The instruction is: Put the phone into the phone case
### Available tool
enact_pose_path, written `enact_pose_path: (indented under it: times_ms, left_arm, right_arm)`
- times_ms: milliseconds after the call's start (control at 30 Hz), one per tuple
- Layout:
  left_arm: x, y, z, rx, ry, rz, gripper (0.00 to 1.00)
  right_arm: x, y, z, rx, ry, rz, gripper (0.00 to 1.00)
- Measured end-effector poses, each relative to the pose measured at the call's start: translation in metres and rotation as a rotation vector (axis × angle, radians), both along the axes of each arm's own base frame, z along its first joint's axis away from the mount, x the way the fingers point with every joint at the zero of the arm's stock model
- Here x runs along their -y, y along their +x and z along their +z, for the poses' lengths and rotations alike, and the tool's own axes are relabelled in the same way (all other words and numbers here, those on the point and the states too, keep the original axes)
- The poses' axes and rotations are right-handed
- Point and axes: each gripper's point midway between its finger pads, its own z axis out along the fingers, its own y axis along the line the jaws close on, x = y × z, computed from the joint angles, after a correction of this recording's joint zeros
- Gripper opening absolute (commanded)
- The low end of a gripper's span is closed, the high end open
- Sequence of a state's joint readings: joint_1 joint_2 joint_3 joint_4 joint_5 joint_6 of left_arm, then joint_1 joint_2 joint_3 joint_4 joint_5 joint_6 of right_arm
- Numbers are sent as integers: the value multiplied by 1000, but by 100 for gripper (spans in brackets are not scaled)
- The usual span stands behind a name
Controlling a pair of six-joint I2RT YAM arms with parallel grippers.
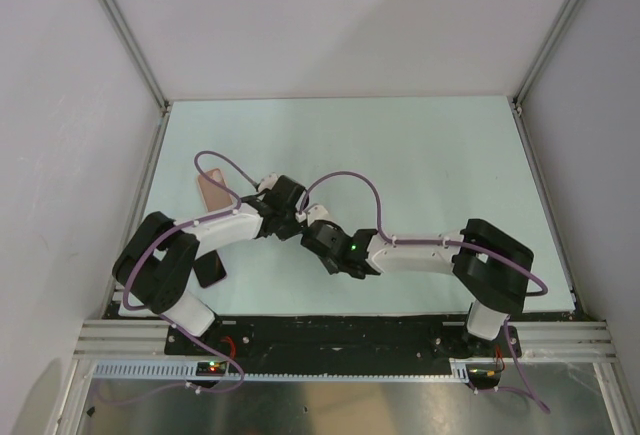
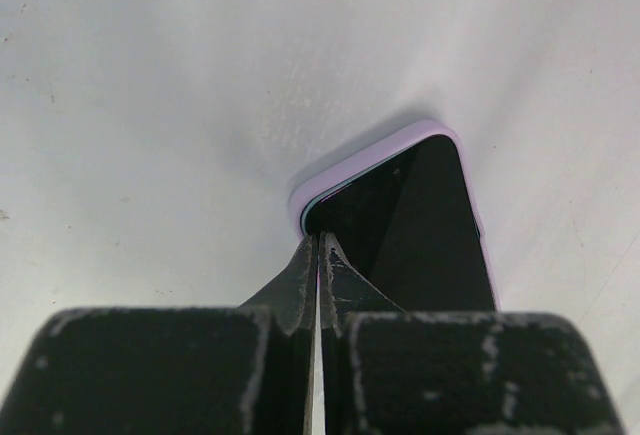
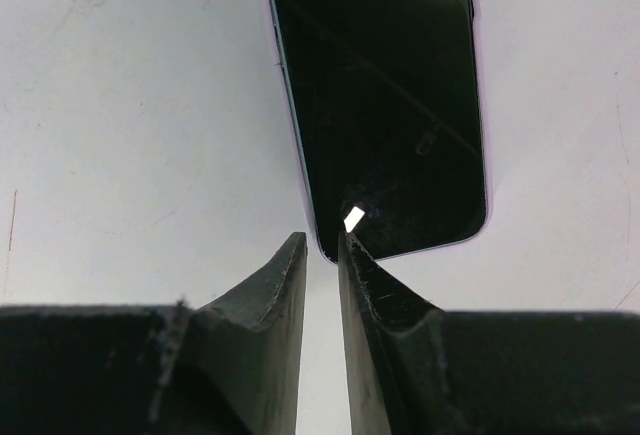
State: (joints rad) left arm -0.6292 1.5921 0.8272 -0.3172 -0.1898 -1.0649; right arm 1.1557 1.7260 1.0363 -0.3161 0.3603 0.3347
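The phone (image 2: 420, 235) lies face up, glossy and dark, inside the phone case (image 2: 370, 150), whose raised rim looks pale pinkish-lilac here. My left gripper (image 2: 319, 240) is shut, and its tips touch the case's near left corner. In the right wrist view the phone (image 3: 380, 105) stretches away from my right gripper (image 3: 322, 240). That gripper's jaws stand a narrow gap apart at the phone's near left corner, with bare table between them and the right fingertip (image 3: 350, 250) over the corner. From above, both grippers (image 1: 300, 217) (image 1: 316, 227) meet mid-table and hide the phone.
A salmon-pink flat rounded piece (image 1: 213, 192) lies on the table behind the left arm, under its purple cable. A flat black thing (image 1: 210, 270) sits by the left arm's base. White walls and metal rails (image 1: 140, 205) bound the pale green table (image 1: 430, 155).
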Motion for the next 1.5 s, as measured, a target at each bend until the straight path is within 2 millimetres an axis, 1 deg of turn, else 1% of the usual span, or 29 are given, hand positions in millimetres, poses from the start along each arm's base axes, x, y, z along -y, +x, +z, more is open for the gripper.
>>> enact_pose_path:
  times_ms: [133, 267, 733, 1000, 1067, 1300, 1500]
  left_arm:
    - [0, 0, 0, 0, 0, 0, 0]
    - [0, 0, 0, 0, 0, 0, 0]
    - [0, 0, 0, -4, 3, -1, 0]
    - [0, 0, 0, -5, 5, -2, 0]
    - [0, 0, -1, -6, 8, -3, 0]
    - [-1, 0, -1, -12, 17, -10, 0]
    - [-1, 1, 0, -17, 26, -19, 0]
  right_arm:
    - [1, 1, -1, 5, -9, -5, 15]
    - [2, 3, -1, 11, -16, -12, 12]
    - [2, 2, -4, 15, -3, -16, 12]
    - [2, 2, -7, 20, 47, -47, 11]
    - [1, 1, -12, 14, 60, -60, 11]
    - [0, -1, -18, 7, 95, -95, 11]
    - [-2, 2, -17, -10, 132, -110, 11]
